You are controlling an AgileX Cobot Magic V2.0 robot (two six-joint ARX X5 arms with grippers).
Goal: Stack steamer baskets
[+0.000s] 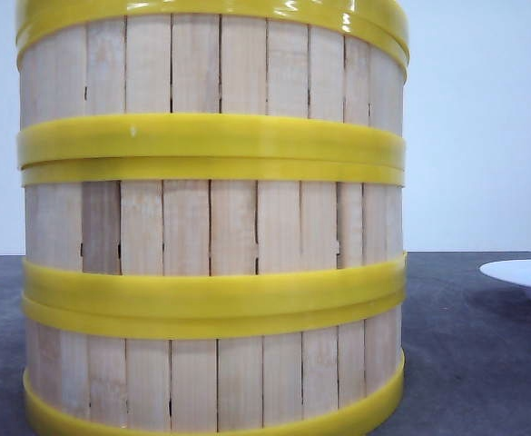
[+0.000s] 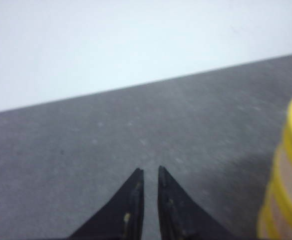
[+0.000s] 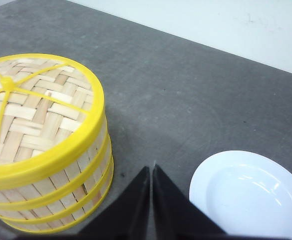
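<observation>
Jaws seemingly closed over grey table (image 3: 195, 85); pale wall (image 3: 235, 25) behind.

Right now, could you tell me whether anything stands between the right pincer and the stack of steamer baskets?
Nothing visible does. The right pincer sits closed over bare grey table, with the stack of steamer baskets to one side and the white plate on the other side.

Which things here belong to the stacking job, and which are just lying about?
Part of the job:
- steamer baskets, already standing in one stack, woven top uppermost

Just lying about:
- white plate, on the table beside the stack, apart from it
</observation>
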